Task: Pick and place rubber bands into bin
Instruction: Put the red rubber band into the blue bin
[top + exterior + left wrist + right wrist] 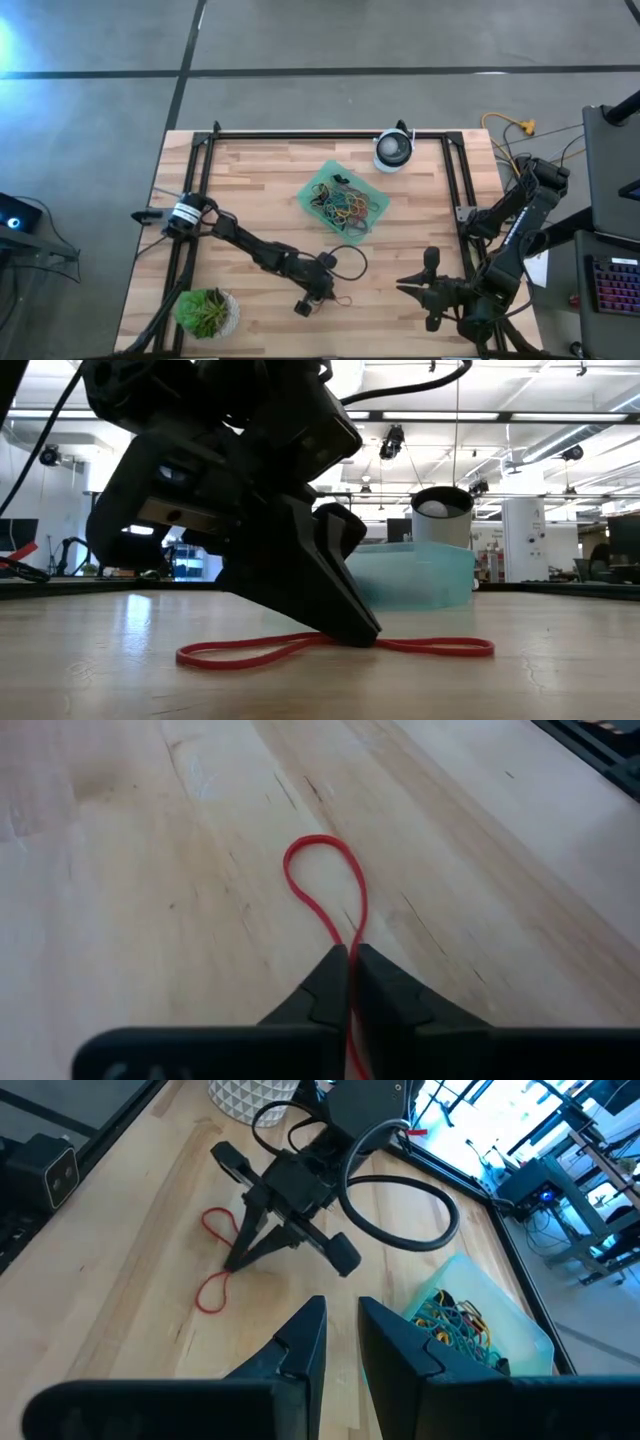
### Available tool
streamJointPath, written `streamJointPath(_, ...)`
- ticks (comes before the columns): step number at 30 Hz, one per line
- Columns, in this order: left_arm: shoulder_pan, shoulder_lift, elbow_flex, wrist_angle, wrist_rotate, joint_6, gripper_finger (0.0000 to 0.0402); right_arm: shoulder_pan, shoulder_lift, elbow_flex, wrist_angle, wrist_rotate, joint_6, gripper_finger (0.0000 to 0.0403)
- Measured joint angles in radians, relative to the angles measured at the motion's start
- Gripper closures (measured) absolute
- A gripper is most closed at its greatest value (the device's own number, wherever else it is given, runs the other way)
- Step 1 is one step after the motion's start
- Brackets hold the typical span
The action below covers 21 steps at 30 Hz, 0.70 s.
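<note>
— Fingertips of your left gripper (348, 982) pinch the red band (322, 885) mid-loop against the table (150, 870); why there?
— Low view: both loops (250, 653) lie flat, so it lifts evenly. From above, the bin (345, 199) sits near; your right gripper (412, 287) waits, slightly parted, empty.

The wooden table (260, 190) filled the middle of the high view, with a black frame along its edges. The bin (372, 205) lay near the upper centre, full of rubber bands (345, 205). A round white-and-black device (394, 151) stood at the upper right, a potted plant (208, 312) at the lower left, and a red rubber band (300, 650) lay flat near the lower centre
</note>
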Motion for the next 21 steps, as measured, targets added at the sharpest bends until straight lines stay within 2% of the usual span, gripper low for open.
streamJointPath(6,-0.003,-0.019,-0.003,-0.013,-0.064,0.013,0.04,0.0,0.0,0.0,0.0,0.0,0.0,0.0346)
streamJointPath(9,-0.015,-0.038,-0.006,-0.028,-0.13,0.048,0.0401,0.0,0.0,0.0,0.0,0.0,0.0,0.0346)
streamJointPath(21,-0.114,-0.113,-0.011,-0.135,-0.656,0.14,0.0402,0.0,0.0,-0.001,0.001,0.0,0.0,0.0346)
